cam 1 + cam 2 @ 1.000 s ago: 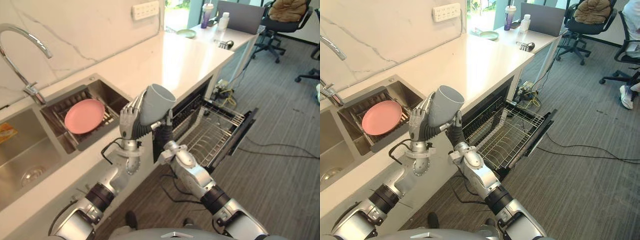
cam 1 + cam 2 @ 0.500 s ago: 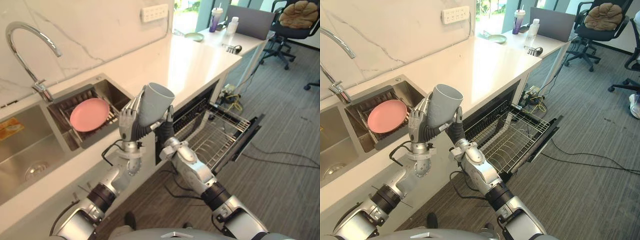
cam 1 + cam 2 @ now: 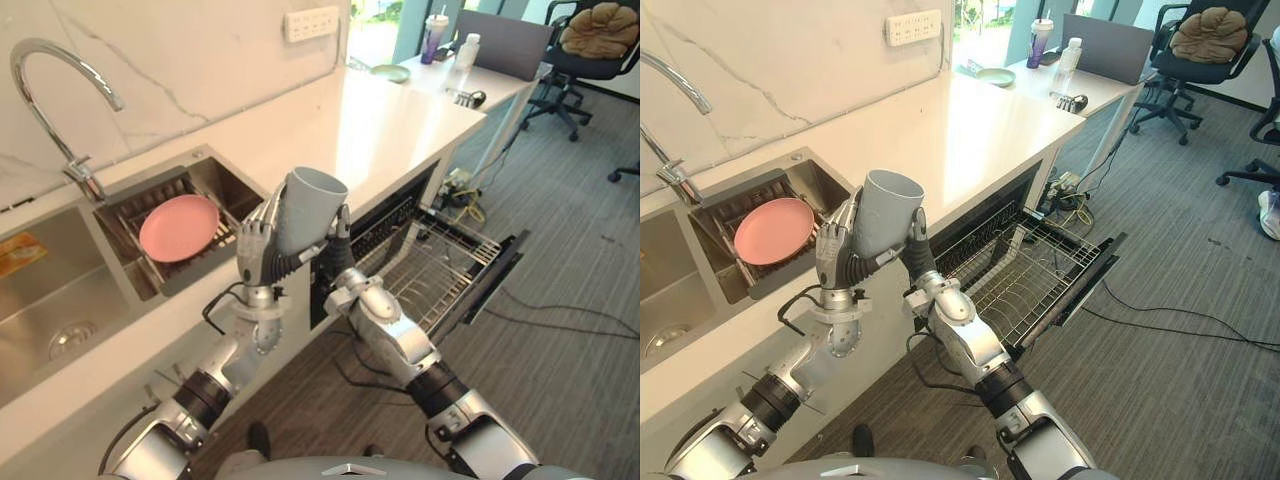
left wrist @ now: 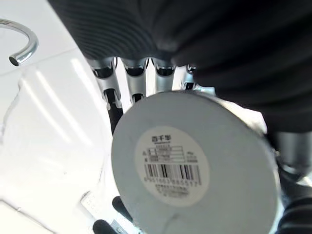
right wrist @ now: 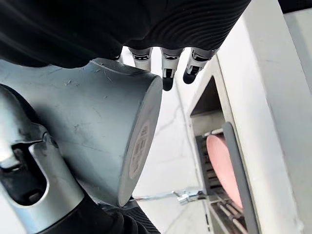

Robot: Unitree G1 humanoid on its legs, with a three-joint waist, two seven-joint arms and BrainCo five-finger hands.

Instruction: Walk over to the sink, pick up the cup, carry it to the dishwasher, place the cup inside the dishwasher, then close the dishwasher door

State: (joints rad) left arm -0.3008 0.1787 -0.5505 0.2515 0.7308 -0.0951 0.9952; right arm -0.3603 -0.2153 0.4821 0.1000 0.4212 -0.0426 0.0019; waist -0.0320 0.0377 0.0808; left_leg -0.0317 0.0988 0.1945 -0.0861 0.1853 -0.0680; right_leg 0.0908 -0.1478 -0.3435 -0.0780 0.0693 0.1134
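The left hand [image 3: 258,250] has its fingers curled round the lower wall of a plain grey, smooth-walled, slightly flaring cup [image 3: 308,205]. It holds the cup tilted, mouth up and leaning away from the robot. The right hand [image 3: 338,245] comes against the cup from the other side. In its wrist view the fingers [image 5: 168,73] are spread open, with their tips near the base, so the cup is only touched there, not clamped. The flat round base, with a white barcode label [image 4: 173,165] in its middle, faces back toward both wrists.

The cup looks stiff and light, probably hard plastic or glazed ware. The wall is slick and has no handle, so I judge it could slide in a loose hold. A wrap round the lower half of the wall, thumb opposite the fingers, seems the sound place to hold it. Pinching the rim looks less secure.

Below and to the right of the cup, the dishwasher's silver wire rack [image 3: 440,270] is pulled out over the dark, dropped door [image 3: 497,275], with rows of thin tines standing up. To the left of the cup a brushed steel sink [image 3: 60,300] is sunk into the pale stone counter [image 3: 380,120]. In the sink a matt pink round plate [image 3: 179,227] lies in a dark slatted basket. Beyond the plate and farther left of the cup, a curved chrome tap [image 3: 50,70] rises. Behind the cup, a white socket strip [image 3: 310,22] sits on the veined marble wall.
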